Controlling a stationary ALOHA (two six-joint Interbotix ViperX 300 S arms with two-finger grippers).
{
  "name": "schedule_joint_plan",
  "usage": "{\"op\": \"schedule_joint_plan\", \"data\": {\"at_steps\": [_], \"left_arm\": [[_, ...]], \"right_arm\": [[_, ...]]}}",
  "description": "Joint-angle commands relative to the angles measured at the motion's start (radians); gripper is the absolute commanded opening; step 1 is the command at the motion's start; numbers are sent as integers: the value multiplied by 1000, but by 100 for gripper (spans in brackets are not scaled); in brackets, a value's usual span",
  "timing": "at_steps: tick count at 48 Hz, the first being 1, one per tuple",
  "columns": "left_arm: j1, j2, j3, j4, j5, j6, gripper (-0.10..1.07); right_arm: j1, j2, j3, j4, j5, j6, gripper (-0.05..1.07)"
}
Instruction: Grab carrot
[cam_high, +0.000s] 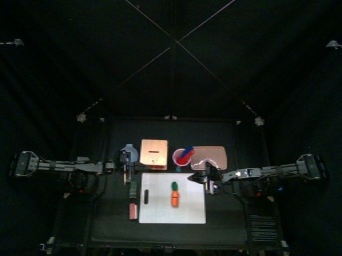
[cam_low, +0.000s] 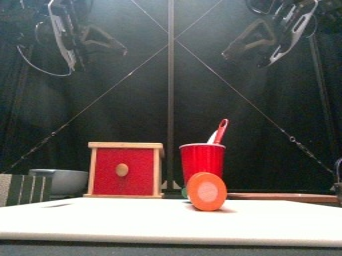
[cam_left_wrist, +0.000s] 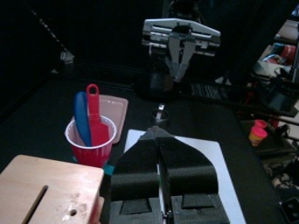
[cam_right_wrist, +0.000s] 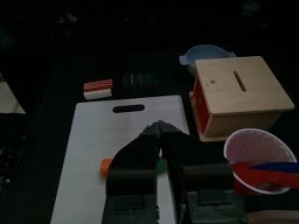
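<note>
The carrot (cam_high: 175, 197) is stubby and orange with a green top, and lies on the white cutting board (cam_high: 190, 205) at the table's middle. In the front view the carrot (cam_low: 205, 190) shows end-on. A small orange part of the carrot (cam_right_wrist: 105, 164) peeks out beside the jaws in the right wrist view. My right gripper (cam_high: 199, 178) is shut and empty, raised above the board's right back corner; its jaws meet at a point (cam_right_wrist: 158, 128). My left gripper (cam_high: 127, 158) is shut and empty (cam_left_wrist: 159, 131), raised by the wooden box.
A wooden box (cam_high: 154, 153) with a red front (cam_low: 124, 170) and a red cup (cam_high: 185, 156) holding utensils stand behind the board. A red-and-white striped block and a dark green block lie left of the board. A grey bowl (cam_low: 56, 180) is at the far left.
</note>
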Motion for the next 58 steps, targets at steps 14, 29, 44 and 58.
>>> {"op": "schedule_joint_plan", "data": {"at_steps": [14,29,44,58], "left_arm": [[3,-2,-52,-38,71,3,8],[6,-2,-34,-44,71,2,9],[6,-2,-20,-48,75,2,9],[6,-2,-6,-48,63,2,9]], "right_arm": [[-8,-3,-18,-3,-2,-2,38],[-8,0,-15,-3,-2,-2,38],[-2,9,-11,14,-2,2,38],[-26,74,0,229,3,15,39]]}}
